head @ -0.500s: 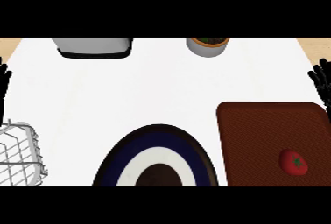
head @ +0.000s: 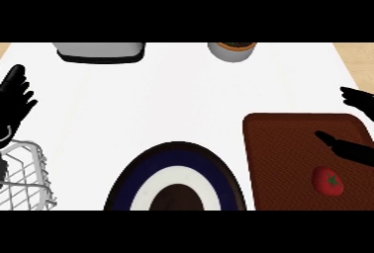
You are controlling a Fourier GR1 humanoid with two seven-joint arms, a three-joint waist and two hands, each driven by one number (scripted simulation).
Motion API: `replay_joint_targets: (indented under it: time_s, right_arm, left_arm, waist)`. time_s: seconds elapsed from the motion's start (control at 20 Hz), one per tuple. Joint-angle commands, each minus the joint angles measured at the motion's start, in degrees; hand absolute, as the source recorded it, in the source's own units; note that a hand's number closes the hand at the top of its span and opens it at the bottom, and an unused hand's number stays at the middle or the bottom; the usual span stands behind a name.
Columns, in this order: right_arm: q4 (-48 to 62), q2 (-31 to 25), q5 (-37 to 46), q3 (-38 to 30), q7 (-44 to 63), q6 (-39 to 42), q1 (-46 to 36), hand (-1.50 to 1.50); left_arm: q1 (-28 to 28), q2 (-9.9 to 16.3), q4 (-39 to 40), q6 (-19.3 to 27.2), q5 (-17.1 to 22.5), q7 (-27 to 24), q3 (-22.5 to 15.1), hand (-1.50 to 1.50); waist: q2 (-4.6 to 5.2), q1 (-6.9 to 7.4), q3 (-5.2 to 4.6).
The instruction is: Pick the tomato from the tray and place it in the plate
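Tomato (head: 329,181): red, green-stemmed, lying on the brown tray (head: 285,148) toward the tray's 5 o'clock corner, untouched. The tray sits on the white counter (head: 190,99) at the view's 4 o'clock. Right robot hand (head: 350,148): enters from the right edge at 3 o'clock; a dark part of it lies over the tray just at 12 o'clock of the tomato, apart from it, and another fingertip shows beyond the tray's far right corner. The digits look extended and hold nothing, so the hand reads as open. Plate (head: 139,185): dark rim, blue band, white ring and dark centre, at 6 o'clock of the view, just beside the tray's left edge and cut by the lower border. Wire basket (head: 25,173): at 8 o'clock, partly out of view. Left robot hand (head: 16,99): open, fingers straight and pointing up, at the left edge at 9 o'clock, resting above the basket. Grey appliance (head: 99,52): at 11 o'clock on the far edge of the counter. Plant pot: grey with dark contents, at 1 o'clock, well apart from the tray.
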Motion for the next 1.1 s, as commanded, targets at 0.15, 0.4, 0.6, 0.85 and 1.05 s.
replay_joint_targets:
  time_s: [0.15, 0.4, 0.6, 0.85, 1.05]
  right_arm:
    - [3.74, 10.0, 3.0, 2.67, 2.39, -9.77, 5.49, -1.5]
    - [3.55, 6.87, 11.17, 4.43, 1.84, -13.29, 7.88, -1.5]
    - [1.8, 5.16, 14.53, 2.95, 2.06, -16.61, 7.43, -1.5]
    - [1.56, 0.04, 17.43, 3.66, 7.12, -13.36, 10.03, -1.5]
    - [1.66, -4.32, 19.99, 6.15, 15.1, -8.05, 12.09, -1.5]
  left_arm:
    - [-2.84, -4.23, -9.57, 0.44, -6.7, -8.08, -10.67, 0.0]
    - [-2.36, -3.46, -14.53, 2.76, -14.88, 5.46, -14.22, 0.0]
    - [1.04, -2.31, -16.65, 1.14, -18.94, 8.22, -15.53, 0.0]
    - [3.7, -3.67, -18.66, 4.07, -21.84, 6.71, -18.18, 0.0]
    - [6.86, -6.71, -18.1, 7.6, -22.96, -3.56, -20.93, 0.0]
  waist:
    - [-1.26, -1.69, 3.42]
    - [-2.43, -2.28, 2.66]
    - [-3.68, -2.08, 2.28]
    - [-3.32, -3.61, 1.98]
    - [-2.18, -1.98, 1.99]
